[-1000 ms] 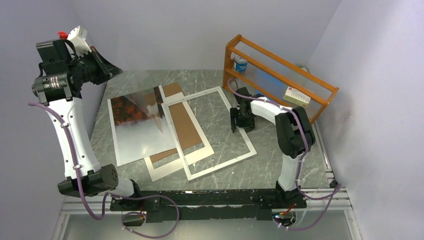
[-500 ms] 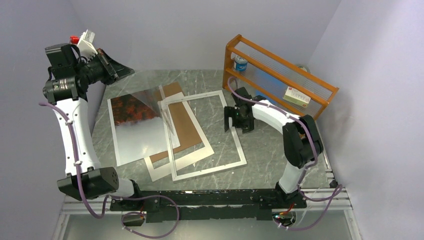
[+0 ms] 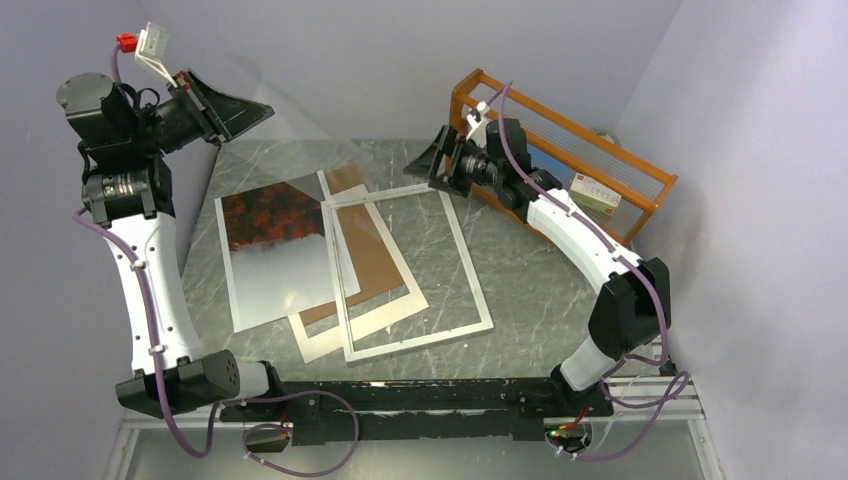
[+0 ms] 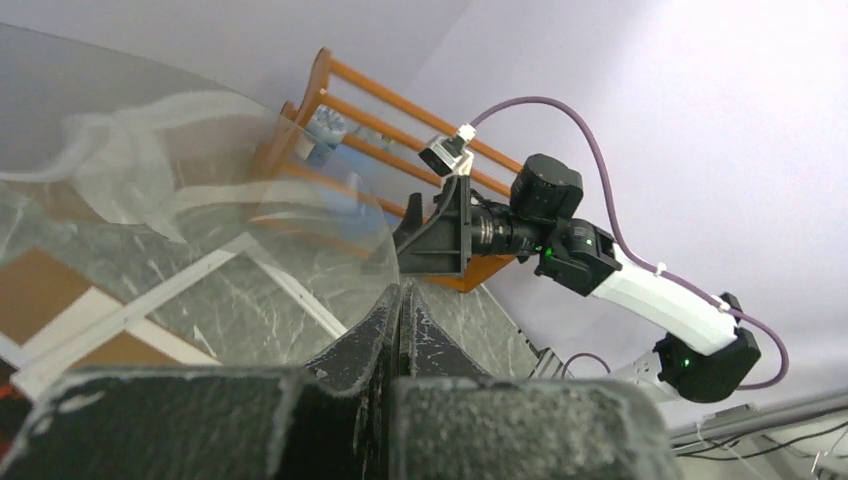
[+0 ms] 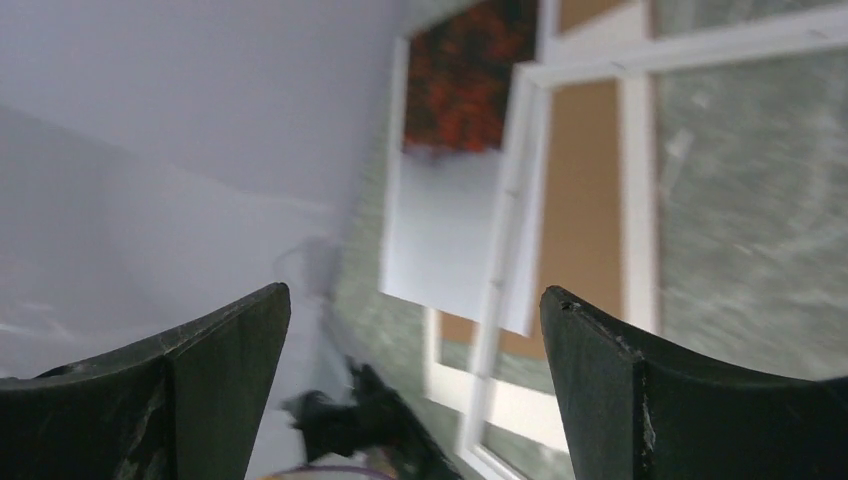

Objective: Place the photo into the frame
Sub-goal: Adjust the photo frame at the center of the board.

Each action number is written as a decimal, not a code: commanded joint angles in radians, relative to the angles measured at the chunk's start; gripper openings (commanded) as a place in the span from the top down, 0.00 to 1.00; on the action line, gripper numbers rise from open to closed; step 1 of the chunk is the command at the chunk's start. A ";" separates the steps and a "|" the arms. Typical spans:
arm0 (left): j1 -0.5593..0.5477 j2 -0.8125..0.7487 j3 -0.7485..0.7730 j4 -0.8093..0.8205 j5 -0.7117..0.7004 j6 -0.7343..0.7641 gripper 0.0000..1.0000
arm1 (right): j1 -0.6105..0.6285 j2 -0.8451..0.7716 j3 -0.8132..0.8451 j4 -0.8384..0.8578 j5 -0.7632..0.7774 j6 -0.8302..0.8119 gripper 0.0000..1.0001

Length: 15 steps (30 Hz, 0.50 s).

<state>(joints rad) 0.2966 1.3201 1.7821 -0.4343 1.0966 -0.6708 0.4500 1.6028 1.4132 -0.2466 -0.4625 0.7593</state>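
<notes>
Below the right claw, pulling up wide open, the released frame is awaiting the photo; left claw is gripping a clear sheet.

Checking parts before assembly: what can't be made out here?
Top view: the red-and-grey paper photo and narrow white frame cover parts of the flat brown backing board.
Left wrist view: the shut left gripper hides where it grips the thin clear sheet.
Top view: labels in the orange wooden rack are too small.
</notes>
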 commanded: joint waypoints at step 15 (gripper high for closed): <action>-0.005 -0.017 0.061 0.383 0.058 -0.515 0.97 | 0.000 -0.036 -0.171 0.992 -0.114 0.831 0.01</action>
<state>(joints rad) 0.2943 1.2907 1.8267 -0.1509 1.1385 -1.0668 0.4503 1.5501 1.2362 0.4984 -0.5461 1.4128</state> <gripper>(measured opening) 0.032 0.991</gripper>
